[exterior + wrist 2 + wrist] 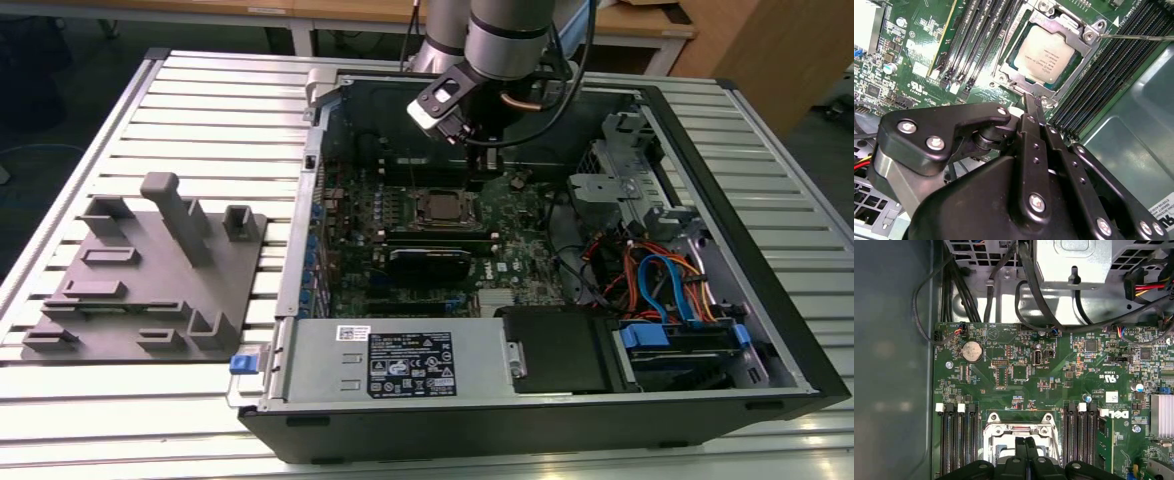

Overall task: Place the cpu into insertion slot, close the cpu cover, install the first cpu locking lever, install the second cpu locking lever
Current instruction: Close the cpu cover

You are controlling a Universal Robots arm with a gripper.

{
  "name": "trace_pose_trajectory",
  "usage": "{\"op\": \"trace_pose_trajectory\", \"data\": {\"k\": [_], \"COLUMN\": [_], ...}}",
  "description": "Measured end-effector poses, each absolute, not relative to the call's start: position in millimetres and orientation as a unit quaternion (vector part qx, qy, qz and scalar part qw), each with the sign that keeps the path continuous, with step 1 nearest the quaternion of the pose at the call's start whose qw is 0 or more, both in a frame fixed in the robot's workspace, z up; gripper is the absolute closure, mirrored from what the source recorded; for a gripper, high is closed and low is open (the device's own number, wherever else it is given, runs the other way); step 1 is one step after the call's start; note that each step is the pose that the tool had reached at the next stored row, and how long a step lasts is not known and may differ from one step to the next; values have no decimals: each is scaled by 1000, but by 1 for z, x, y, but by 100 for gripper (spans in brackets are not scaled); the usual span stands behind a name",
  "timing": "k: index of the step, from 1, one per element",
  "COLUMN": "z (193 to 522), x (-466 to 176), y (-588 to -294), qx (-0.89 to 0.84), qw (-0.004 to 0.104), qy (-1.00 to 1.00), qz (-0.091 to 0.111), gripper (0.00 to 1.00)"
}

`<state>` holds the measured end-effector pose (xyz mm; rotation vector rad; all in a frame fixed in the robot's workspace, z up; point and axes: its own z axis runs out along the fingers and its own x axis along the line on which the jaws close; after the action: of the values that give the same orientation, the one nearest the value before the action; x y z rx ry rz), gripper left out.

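Note:
The cpu (pixel 1046 52), a silver-grey square chip, lies in the insertion slot (pixel 438 207) on the green board. The cpu cover (pixel 1080 44), a metal frame, lies flat around the chip. One thin locking lever (pixel 1136 36) sticks out sideways over the black memory slots; another thin rod (pixel 1004 42) runs along the opposite side of the socket. My gripper (pixel 1031 106) hovers just beside the socket's edge, its two black fingers pressed together with nothing between them. In the first wrist view the gripper (pixel 1026 442) stands over the socket frame (pixel 1004 431). In the exterior view the gripper (pixel 471 172) hangs above the board, just behind the socket.
The board sits inside an open computer case (pixel 747 400) on a slatted metal table (pixel 200 100). Memory slots (pixel 1104 80) flank the socket on both sides. Cables (pixel 654 280) and a drive bay (pixel 614 190) fill the exterior view's right. A grey fixture plate (pixel 147 280) lies outside the case, at that view's left.

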<state>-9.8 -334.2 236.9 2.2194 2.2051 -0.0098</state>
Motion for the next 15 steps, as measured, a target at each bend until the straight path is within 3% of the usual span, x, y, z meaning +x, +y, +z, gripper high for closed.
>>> {"op": "trace_pose_trajectory", "data": {"k": [15], "z": [227], "x": [-24], "y": [-334], "qx": [700], "qw": [6], "qy": [714], "qz": [-3], "gripper": [90]}}
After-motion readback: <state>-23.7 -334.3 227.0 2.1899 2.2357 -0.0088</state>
